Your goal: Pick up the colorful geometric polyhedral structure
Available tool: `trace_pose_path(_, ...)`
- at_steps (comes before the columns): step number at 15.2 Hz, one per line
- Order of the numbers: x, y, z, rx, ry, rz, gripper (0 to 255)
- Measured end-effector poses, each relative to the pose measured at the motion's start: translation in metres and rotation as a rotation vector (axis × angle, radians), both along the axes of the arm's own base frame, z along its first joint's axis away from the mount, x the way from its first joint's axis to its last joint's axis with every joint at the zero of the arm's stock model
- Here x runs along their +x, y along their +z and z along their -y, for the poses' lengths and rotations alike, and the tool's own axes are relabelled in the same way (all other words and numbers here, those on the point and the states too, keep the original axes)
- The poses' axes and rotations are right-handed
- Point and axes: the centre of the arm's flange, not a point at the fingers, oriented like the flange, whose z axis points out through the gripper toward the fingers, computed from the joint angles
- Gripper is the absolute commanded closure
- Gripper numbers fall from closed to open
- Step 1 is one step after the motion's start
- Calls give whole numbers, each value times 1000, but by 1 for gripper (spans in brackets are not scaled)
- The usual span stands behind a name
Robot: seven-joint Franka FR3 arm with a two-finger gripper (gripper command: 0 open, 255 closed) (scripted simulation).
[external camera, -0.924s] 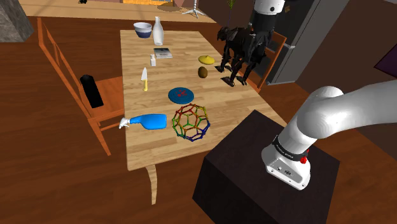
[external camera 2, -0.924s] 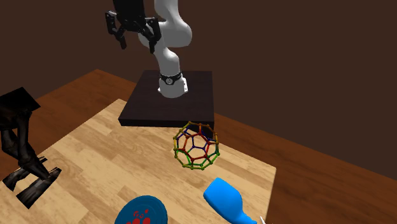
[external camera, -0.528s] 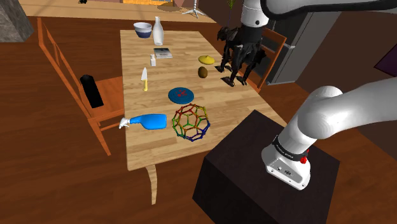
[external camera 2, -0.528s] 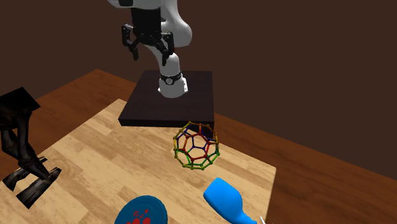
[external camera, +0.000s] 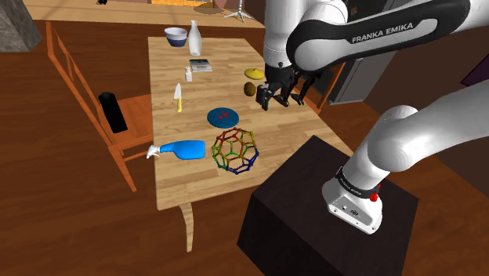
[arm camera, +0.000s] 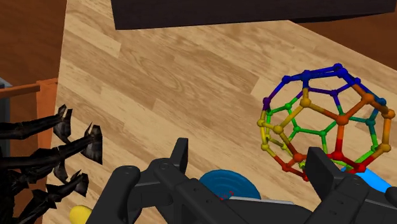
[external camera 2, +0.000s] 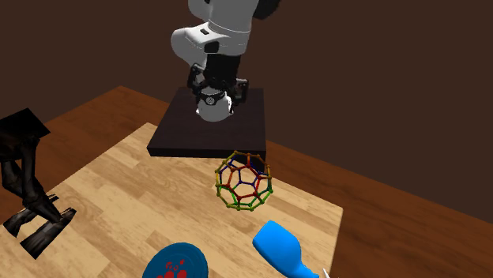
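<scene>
- My jaws stand wide open and hold nothing. In the wrist view my two black fingers [arm camera: 181, 158] are well apart, with the blue plate on the wood of the bench [arm camera: 159, 83] beyond the gap.
- In the shoulder view my jaws hang in the air over the bench's right side, pointing down. They are beyond the blue plate [external camera: 223, 117] and near a small brown round thing [external camera: 249, 88].
- The polyhedral structure [external camera: 236, 150] rests on the bench. It is a round open cage of rods in red, orange, yellow, green and blue, with small balls at the joints.
- It sits close to the bench edge that faces my stand [external camera: 329, 205]. It lies between the blue spray bottle [external camera: 184, 149] and that stand, just beside the blue plate.
- The structure is well apart from my jaws. In the wrist view it lies off to the side, past one finger and not between the two.
- In the second exterior view it stands on the wood in front of the dark stand, with the spray bottle near it and my jaws up above.
- A black animal figure [arm camera: 44, 153] stands at the bench's other side, and a yellow thing [external camera: 254, 73] lies near the brown one.
- Farther along the bench lie a knife [external camera: 178, 97], a white bottle [external camera: 194, 38] and a bowl [external camera: 175, 36].
</scene>
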Motion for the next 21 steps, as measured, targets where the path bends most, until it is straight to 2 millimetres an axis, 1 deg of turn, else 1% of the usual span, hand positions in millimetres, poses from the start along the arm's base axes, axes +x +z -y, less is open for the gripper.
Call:
trace_pose_path(1,3,-10,-8,-15,2,6,0)
trace_pose_path(4,12,-40,-42,-60,11,25,0)
trace_pose_path(10,32,-102,-98,-150,27,61,0)
trace_pose_path(11,35,-115,-109,-163,32,66,0)
trace_pose_path(13,42,-139,-123,-192,37,77,0)
trace_pose_path(14,44,-147,-131,-202,38,82,0)
trace_pose_path(17,47,-164,-137,-210,38,89,0)
trace_pose_path(21,48,-187,-136,-211,38,89,0)
